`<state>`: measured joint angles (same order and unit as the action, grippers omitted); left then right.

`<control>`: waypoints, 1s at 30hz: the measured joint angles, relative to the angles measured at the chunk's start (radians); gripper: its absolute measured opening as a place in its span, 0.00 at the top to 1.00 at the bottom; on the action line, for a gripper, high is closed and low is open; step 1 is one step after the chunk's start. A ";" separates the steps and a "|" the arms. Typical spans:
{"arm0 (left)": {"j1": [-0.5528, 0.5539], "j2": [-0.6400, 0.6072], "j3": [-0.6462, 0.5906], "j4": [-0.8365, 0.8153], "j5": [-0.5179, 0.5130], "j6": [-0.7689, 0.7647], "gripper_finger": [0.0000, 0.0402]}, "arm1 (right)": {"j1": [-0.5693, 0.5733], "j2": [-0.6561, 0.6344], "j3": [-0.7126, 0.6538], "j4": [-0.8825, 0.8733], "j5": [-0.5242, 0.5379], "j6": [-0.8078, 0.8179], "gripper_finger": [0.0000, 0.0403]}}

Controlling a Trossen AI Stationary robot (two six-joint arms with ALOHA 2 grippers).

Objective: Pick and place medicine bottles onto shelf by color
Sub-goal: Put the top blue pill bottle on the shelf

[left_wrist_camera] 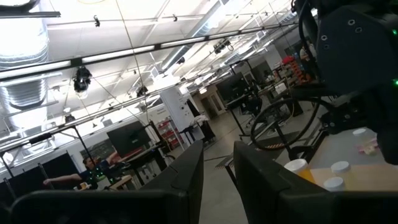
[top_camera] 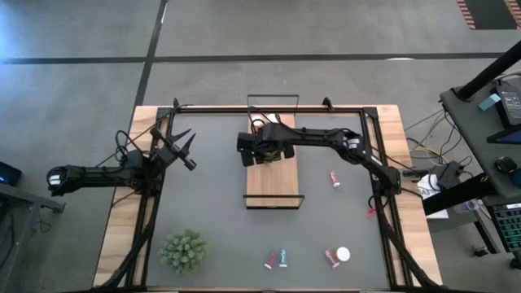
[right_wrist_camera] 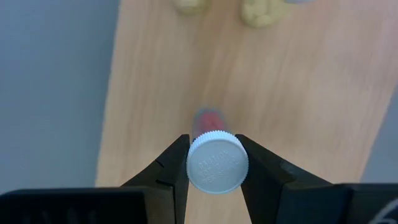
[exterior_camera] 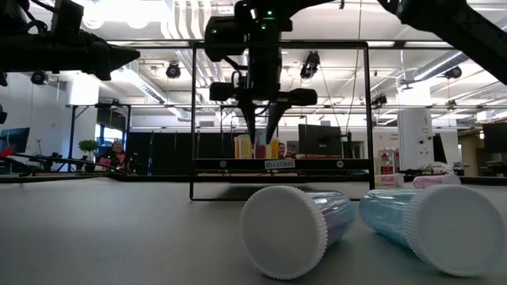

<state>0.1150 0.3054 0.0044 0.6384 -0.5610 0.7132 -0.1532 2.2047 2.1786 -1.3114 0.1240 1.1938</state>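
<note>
Right gripper [right_wrist_camera: 211, 163] is closed on a red medicine bottle [right_wrist_camera: 217, 160] at its ribbed white cap, above the shelf [right_wrist_camera: 311, 124]; light, stiff, probably slippery plastic.

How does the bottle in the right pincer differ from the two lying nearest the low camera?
The white-capped red bottle is upright, held in the right pincer over the light-wood shelf; the two white-capped bottles, one red and one teal, lie loose on their sides on the grey table. All have ribbed white caps.
</note>
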 joint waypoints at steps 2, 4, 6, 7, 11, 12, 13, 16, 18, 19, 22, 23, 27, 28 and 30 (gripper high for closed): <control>0.000 0.000 0.000 0.000 0.000 0.000 0.82 | 0.000 0.008 0.019 -0.002 -0.001 0.000 0.74; 0.000 0.000 0.000 0.000 0.000 0.000 0.82 | 0.000 0.013 0.031 -0.003 -0.001 -0.004 0.74; 0.000 0.000 0.000 0.000 0.000 0.000 0.82 | 0.000 0.021 0.044 0.000 -0.001 -0.012 0.73; 0.000 0.000 0.000 0.000 0.000 0.000 0.82 | 0.000 0.023 0.049 0.005 -0.001 -0.013 0.73; 0.000 0.000 0.000 0.000 0.000 0.000 0.82 | 0.000 0.038 0.068 0.015 -0.001 -0.016 0.73; 0.000 0.000 0.000 0.000 0.000 0.000 0.82 | 0.000 0.040 0.069 0.018 -0.001 -0.017 0.73; 0.000 0.000 0.000 0.000 0.000 0.000 0.82 | 0.001 0.041 0.069 0.024 -0.001 -0.017 0.73; 0.000 0.000 0.000 0.000 0.000 0.000 0.82 | 0.005 0.042 0.069 0.043 -0.001 -0.033 0.73; 0.000 0.000 0.000 0.000 0.000 0.000 0.82 | 0.006 0.042 0.069 0.050 -0.002 -0.040 0.73; 0.000 0.000 0.000 0.000 0.000 0.000 0.82 | 0.007 0.042 0.068 0.056 -0.002 -0.041 0.73; 0.000 0.000 0.000 0.000 0.000 0.000 0.82 | 0.011 0.042 0.067 0.063 -0.001 -0.043 0.73; 0.000 0.000 0.000 0.000 0.000 0.000 0.82 | 0.012 0.042 0.067 0.064 -0.002 -0.045 0.73; 0.000 0.000 0.000 0.000 0.000 0.000 0.82 | 0.014 0.042 0.065 0.066 -0.002 -0.046 0.73; 0.000 0.000 0.000 0.000 0.000 0.000 0.82 | 0.014 0.042 0.065 0.065 -0.001 -0.046 0.73; 0.000 0.000 0.000 0.000 0.000 0.000 0.82 | 0.014 0.042 0.062 0.065 -0.001 -0.045 0.73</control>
<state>0.1150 0.3054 0.0041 0.6384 -0.5612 0.7132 -0.1394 2.2463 2.2410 -1.2461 0.1226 1.1484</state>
